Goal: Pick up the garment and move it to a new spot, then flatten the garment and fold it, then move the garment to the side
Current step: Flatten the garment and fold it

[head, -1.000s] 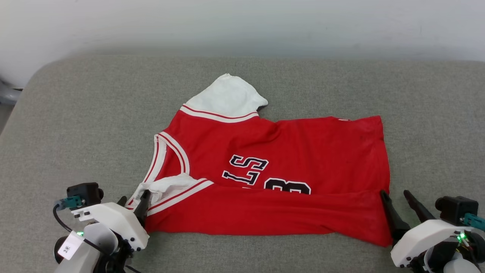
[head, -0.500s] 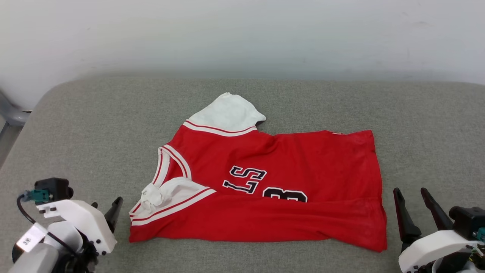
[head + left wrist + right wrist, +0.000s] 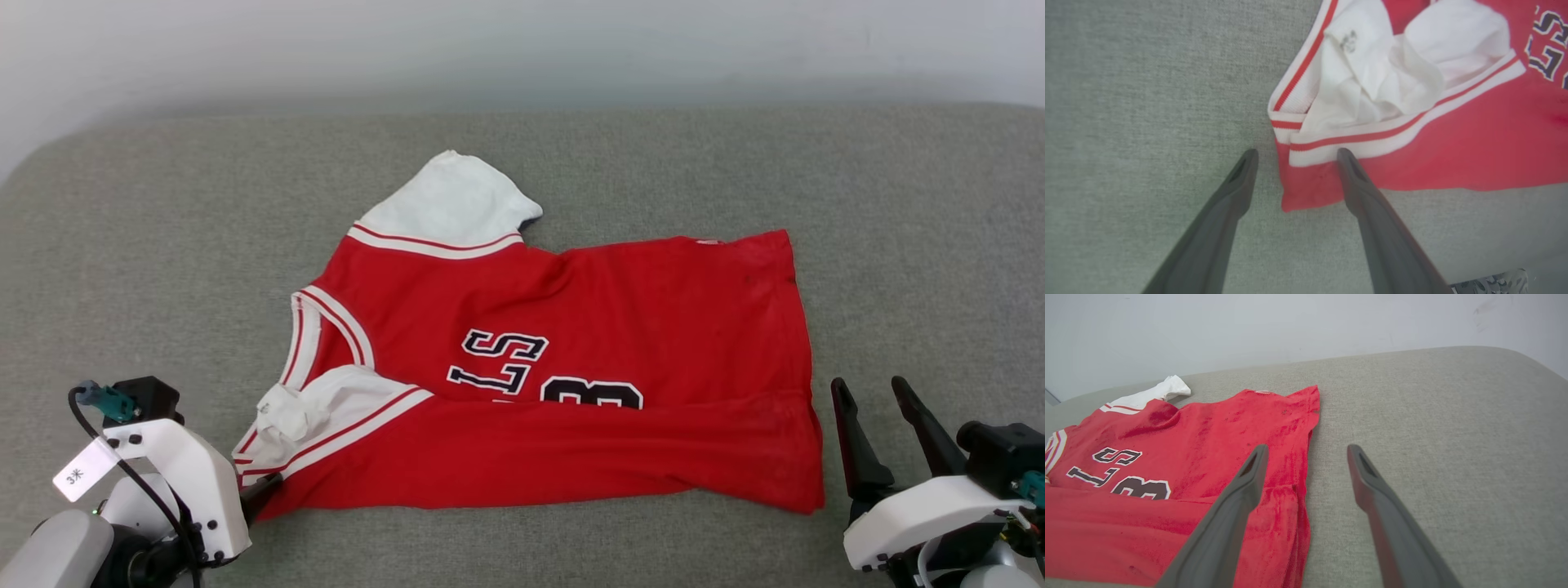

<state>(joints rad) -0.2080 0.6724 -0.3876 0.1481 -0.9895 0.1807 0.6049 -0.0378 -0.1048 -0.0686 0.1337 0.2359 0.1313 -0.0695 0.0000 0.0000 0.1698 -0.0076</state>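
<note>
The garment (image 3: pixel 571 327), a bright red sports shirt with white sleeves and striped trim, lies spread on the grey cushion (image 3: pixel 163 245). Its near edge is folded up over the lower part of the black number. My left gripper (image 3: pixel 1296 153) is open at the shirt's near-left corner, one finger over the red fabric and the other over bare cushion. One dark fingertip (image 3: pixel 264 492) pokes out by that corner in the head view. The right gripper (image 3: pixel 867 384) stands open just right of the hem, with nothing between its fingers (image 3: pixel 1367 486). In the right wrist view the garment (image 3: pixel 1167 457) lies to the left.
A pale wall (image 3: pixel 522 49) rises behind the cushion's far edge. Bare cushion (image 3: pixel 1433 437) stretches to the right of the shirt and along the far side. A crumpled white sleeve (image 3: pixel 1384 77) sits just beyond my left fingers.
The head camera has shifted. My left gripper came off the crumpled white sleeve, pulled left, and now sits at the near-left corner. The right gripper backed slightly away from the hem.
</note>
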